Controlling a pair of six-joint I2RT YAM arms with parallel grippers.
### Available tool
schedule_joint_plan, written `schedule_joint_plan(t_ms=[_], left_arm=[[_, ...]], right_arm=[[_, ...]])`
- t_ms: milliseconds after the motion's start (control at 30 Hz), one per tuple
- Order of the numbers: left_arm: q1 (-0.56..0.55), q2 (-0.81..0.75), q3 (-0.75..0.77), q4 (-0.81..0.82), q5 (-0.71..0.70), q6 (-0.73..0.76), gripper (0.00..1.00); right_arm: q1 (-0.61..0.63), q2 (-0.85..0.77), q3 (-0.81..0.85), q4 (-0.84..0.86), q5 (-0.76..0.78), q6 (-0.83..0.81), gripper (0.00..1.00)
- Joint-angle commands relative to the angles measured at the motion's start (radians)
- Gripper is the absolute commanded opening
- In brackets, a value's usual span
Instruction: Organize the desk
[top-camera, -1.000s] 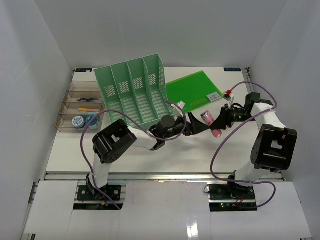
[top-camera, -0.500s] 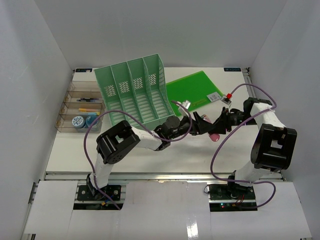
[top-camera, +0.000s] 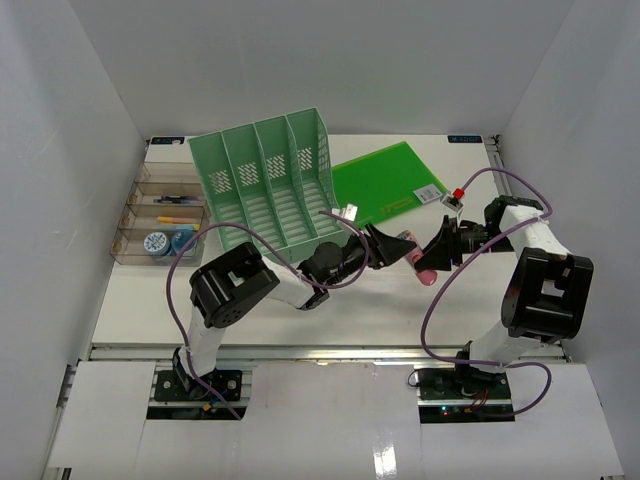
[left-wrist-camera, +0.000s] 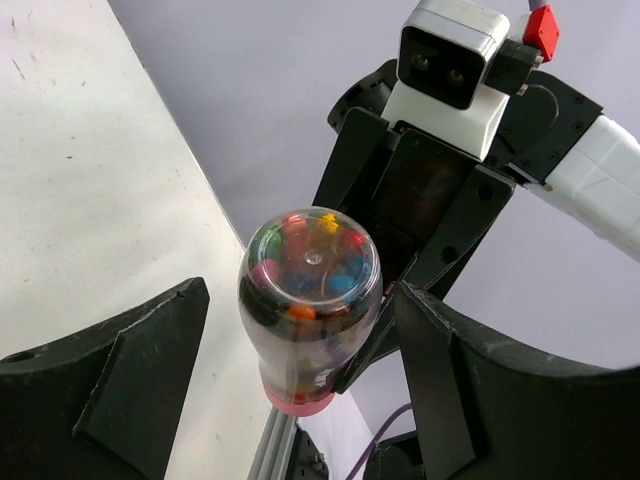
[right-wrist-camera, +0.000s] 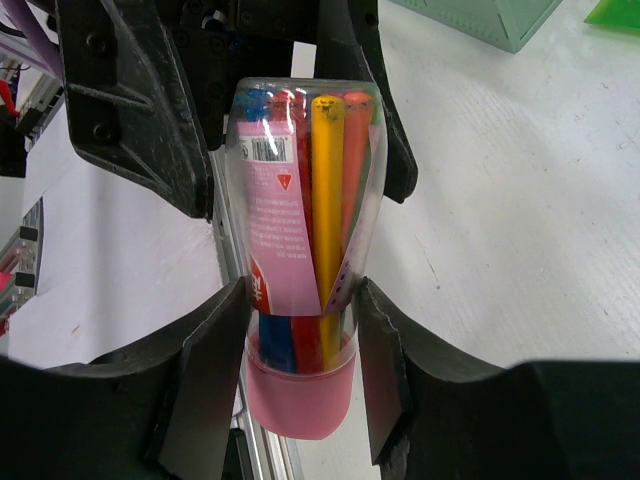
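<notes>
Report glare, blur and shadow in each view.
Top external: even light, sharp, only soft shadows on the desk. Left wrist: small glints on the marker jar, left claw underlit. Right wrist: jar sharp, streaky reflections on its plastic, desk bright.

The desk (top-camera: 385, 312) carries file rack (top-camera: 270, 190), folder (top-camera: 385, 180), tray (top-camera: 160, 215).

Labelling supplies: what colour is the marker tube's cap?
Pink. The cap of the marker tube shows best in the right wrist view.
</notes>
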Motion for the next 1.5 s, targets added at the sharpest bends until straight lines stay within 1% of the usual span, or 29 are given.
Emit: schedule_joint_plan(t_ms=[0, 100, 200, 300, 467, 533, 567, 600, 667, 700, 733, 767, 800, 833, 933, 1000, 1067, 1167, 1233, 1300, 1367, 1467], left_arm=[[0.002, -0.014, 0.053, 0.028, -0.007, -0.007, 0.86], [0.003, -0.003, 0.089, -0.002, 0.005, 0.001, 0.81], [0.002, 0.005, 0.113, -0.043, 0.027, 0.007, 0.72], [0.003, 0.006, 0.103, -0.052, 0.035, -0.001, 0.62], [0.002, -0.002, 0.111, -0.098, 0.044, 0.011, 0.59], [0.003, -0.003, 0.126, -0.127, 0.05, 0.022, 0.57], [0.003, -0.003, 0.135, -0.14, 0.055, 0.028, 0.52], [0.004, -0.005, 0.139, -0.149, 0.062, 0.036, 0.42], [0.005, -0.023, 0.142, -0.172, 0.064, 0.049, 0.25], [0.008, -0.034, 0.137, -0.188, 0.066, 0.059, 0.17], [0.014, -0.048, 0.13, -0.208, 0.068, 0.073, 0.1], [0.021, -0.077, 0.12, -0.231, 0.07, 0.087, 0.04], [0.031, -0.124, 0.106, -0.26, 0.072, 0.103, 0.01], [0.041, -0.137, 0.091, -0.29, 0.072, 0.117, 0.0], [0.081, -0.292, 0.021, -0.449, 0.062, 0.207, 0.0], [0.104, -0.477, -0.031, -0.57, 0.036, 0.283, 0.0], [0.128, -0.602, -0.076, -0.706, -0.015, 0.367, 0.0], [0.187, -0.833, -0.08, -0.925, -0.127, 0.469, 0.0], [0.283, -0.936, -0.049, -1.039, -0.172, 0.511, 0.0], [0.41, -1.014, 0.015, -1.154, -0.191, 0.554, 0.0], [0.533, -1.026, 0.122, -1.265, -0.228, 0.595, 0.0], [0.691, -0.963, 0.306, -1.396, -0.275, 0.647, 0.0]], right_arm=[[0.004, -0.025, 0.002, -0.044, -0.059, -0.031, 0.09], [0.01, -0.027, 0.001, -0.043, -0.061, -0.029, 0.1], [0.01, -0.027, 0.01, -0.043, -0.067, -0.022, 0.12], [0.011, -0.019, 0.033, -0.035, -0.071, 0.006, 0.15], [0.012, -0.002, 0.059, -0.025, -0.08, 0.029, 0.15], [0.014, -0.001, 0.062, -0.026, -0.084, 0.03, 0.16], [0.015, -0.001, 0.062, -0.026, -0.085, 0.029, 0.16], [0.016, -0.002, 0.06, -0.026, -0.085, 0.028, 0.17], [0.016, -0.004, 0.057, -0.028, -0.084, 0.022, 0.28], [0.016, -0.006, 0.055, -0.027, -0.08, 0.02, 0.4], [0.016, -0.01, 0.054, -0.027, -0.076, 0.018, 0.57], [0.016, -0.014, 0.053, -0.026, -0.07, 0.017, 0.73], [0.016, -0.019, 0.054, -0.025, -0.062, 0.015, 0.86], [0.016, -0.023, 0.054, -0.025, -0.06, 0.013, 0.9], [0.015, -0.046, 0.054, -0.025, -0.047, 0.003, 0.9], [0.015, -0.06, 0.05, -0.025, -0.045, -0.007, 0.9], [0.014, -0.078, 0.044, -0.02, -0.046, -0.014, 0.9], [0.014, -0.107, 0.032, 0.03, -0.036, 0.014, 0.9], [0.015, -0.136, 0.011, 0.098, -0.012, 0.087, 0.9], [0.018, -0.168, -0.017, 0.183, 0.019, 0.162, 0.9], [0.021, -0.19, -0.033, 0.226, 0.031, 0.191, 0.9], [0.022, -0.205, -0.044, 0.247, 0.035, 0.208, 0.9]])
